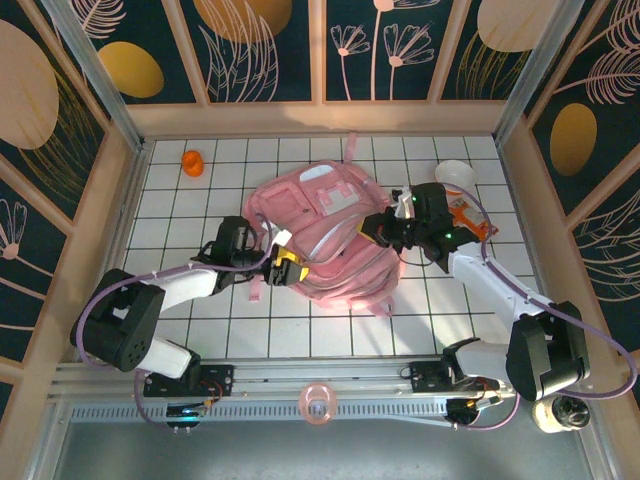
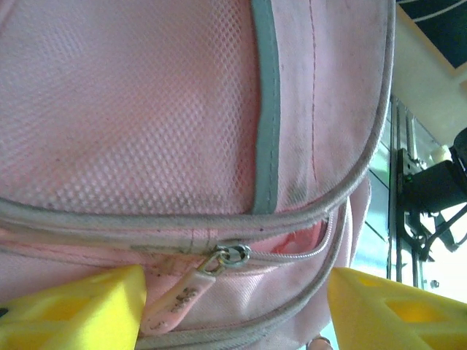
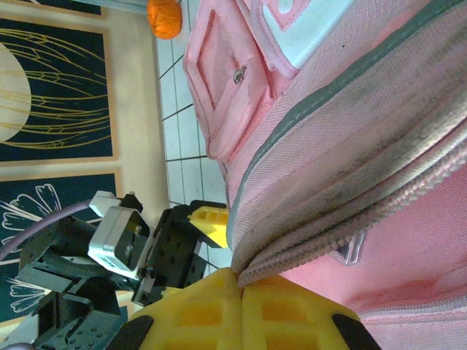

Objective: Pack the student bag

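Dark floral panels [image 1: 260,50] surround a white-tiled table [image 1: 300,330].

Orange object [image 1: 192,162], white bowl [image 1: 455,173], orange packet [image 1: 470,216] on tiled table [image 1: 320,332].

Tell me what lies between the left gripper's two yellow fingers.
The left wrist view shows the pink backpack there: its zipper slider and pull tab lie between the left gripper fingers.

A robot test cell: white gridded tabletop [image 1: 300,325] boxed in by floral-printed wall panels [image 1: 260,40].
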Controlling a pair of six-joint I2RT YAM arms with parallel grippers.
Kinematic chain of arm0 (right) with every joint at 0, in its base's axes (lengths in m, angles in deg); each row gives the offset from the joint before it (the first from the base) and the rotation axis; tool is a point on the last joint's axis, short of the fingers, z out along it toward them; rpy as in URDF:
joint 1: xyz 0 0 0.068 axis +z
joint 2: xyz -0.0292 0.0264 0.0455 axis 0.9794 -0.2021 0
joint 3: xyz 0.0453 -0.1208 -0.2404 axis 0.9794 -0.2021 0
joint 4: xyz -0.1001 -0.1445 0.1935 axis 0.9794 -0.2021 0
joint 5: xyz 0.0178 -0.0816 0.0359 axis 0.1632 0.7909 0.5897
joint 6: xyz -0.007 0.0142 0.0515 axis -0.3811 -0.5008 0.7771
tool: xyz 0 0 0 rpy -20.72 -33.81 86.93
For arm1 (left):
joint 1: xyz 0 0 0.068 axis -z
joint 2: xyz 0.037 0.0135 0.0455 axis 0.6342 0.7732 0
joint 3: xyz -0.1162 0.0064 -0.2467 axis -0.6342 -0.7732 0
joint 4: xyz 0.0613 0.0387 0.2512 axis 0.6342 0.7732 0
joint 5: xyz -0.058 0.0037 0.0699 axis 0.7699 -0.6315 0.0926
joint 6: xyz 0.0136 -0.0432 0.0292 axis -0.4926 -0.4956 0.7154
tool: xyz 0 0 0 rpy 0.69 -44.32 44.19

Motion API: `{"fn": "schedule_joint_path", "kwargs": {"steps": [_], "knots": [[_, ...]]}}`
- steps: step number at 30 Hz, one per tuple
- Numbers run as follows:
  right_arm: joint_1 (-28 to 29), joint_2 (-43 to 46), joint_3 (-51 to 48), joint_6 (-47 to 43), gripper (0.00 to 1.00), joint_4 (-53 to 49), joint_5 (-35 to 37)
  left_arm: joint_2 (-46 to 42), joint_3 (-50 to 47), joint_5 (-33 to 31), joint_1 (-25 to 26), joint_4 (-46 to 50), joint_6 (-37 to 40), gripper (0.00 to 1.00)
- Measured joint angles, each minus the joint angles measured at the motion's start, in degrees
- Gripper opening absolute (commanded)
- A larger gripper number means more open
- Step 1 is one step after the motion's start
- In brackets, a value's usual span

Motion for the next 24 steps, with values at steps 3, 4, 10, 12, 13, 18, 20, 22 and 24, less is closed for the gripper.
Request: {"fn": "schedule_joint_path", "kwargs": {"steps": [3, 4, 10, 12, 13, 18, 20, 22, 24], "knots": [[0.0, 0.02, 0.0, 0.57, 0.0, 0.24, 0.15, 0.0, 0.0, -0.35, 0.48, 0.79, 0.96, 0.5], [0.0, 0.02, -0.02, 0.66, 0.0, 0.39, 0.15, 0.0, -0.02, -0.57, 0.68, 1.01, 1.09, 0.48], [0.0, 0.31, -0.52, 1.18, 0.0, 0.81, 0.17, 0.0, -0.22, -2.99, 1.73, 1.09, 1.42, 0.44], [0.0, 0.63, -0.92, 1.53, 0.0, 1.09, 0.2, -0.02, -0.31, -4.04, 1.92, 0.94, 1.29, 0.37], [0.0, 0.76, -1.09, 1.7, 0.0, 1.33, 0.2, -0.02, -0.35, -4.44, 1.99, 0.83, 1.18, 0.34], [0.0, 1.31, -1.99, 2.54, 0.0, 2.36, 0.46, -0.76, -1.7, -5.62, 2.34, -0.98, 0.35, 0.18], [0.0, 1.53, -2.34, 2.73, 0.0, 2.73, 0.57, -1.73, -2.54, -5.51, 2.67, -1.95, 0.07, 0.17], [0.0, 1.57, -2.54, 3.34, 0.0, 3.3, 0.61, -3.04, -3.56, -5.18, 2.71, -3.1, -0.33, 0.15], [0.02, 1.6, -2.58, 3.74, 0.0, 3.87, 0.63, -4.44, -4.55, -5.25, 2.99, -4.28, -0.85, 0.12]]}}
